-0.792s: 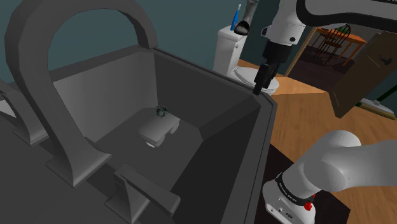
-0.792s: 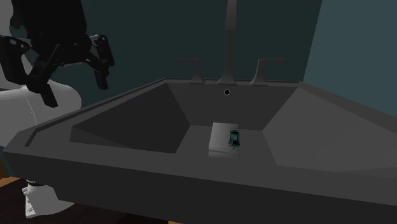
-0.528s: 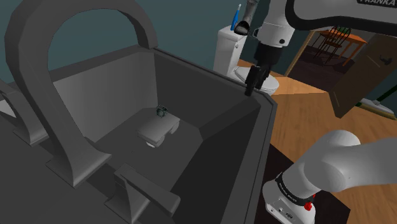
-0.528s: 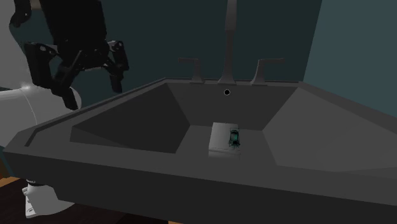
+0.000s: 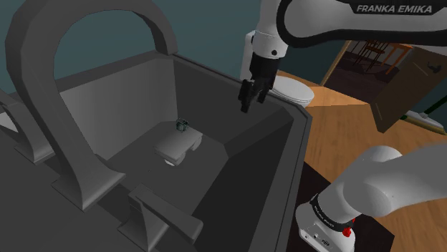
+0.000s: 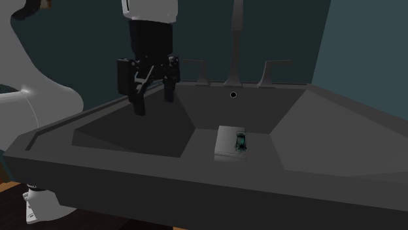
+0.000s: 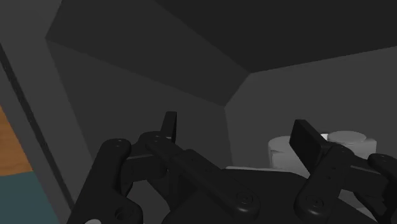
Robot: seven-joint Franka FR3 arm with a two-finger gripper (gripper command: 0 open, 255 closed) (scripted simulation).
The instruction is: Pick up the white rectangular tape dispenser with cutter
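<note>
A white rectangular tape dispenser (image 5: 176, 148) lies flat on the floor of a dark grey sink (image 5: 301, 119), with a small dark green cutter (image 5: 185, 125) at one end. In the second exterior view the dispenser (image 6: 227, 144) lies mid-basin, its cutter (image 6: 240, 141) toward that view's right. My gripper (image 5: 248, 102) hangs open just inside the sink's rim, above the sloping wall. It is well apart from the dispenser and holds nothing. From the second exterior view the gripper (image 6: 153, 102) is up and to the left of the dispenser. Past the gripper (image 7: 238, 137), the dispenser (image 7: 284, 150) shows beside the right finger.
A tall arched faucet (image 5: 107, 71) and two handles (image 6: 198, 68) (image 6: 271, 68) stand on the sink's back edge. A white toilet (image 5: 292, 89) sits beyond the rim, with wooden floor (image 5: 344, 129) and an open door (image 5: 408, 79) behind. The sink walls slope steeply inward.
The gripper has swung from outside the sink's rim to over the basin, nearer the dispenser, and stays open. The dispenser has not moved.
</note>
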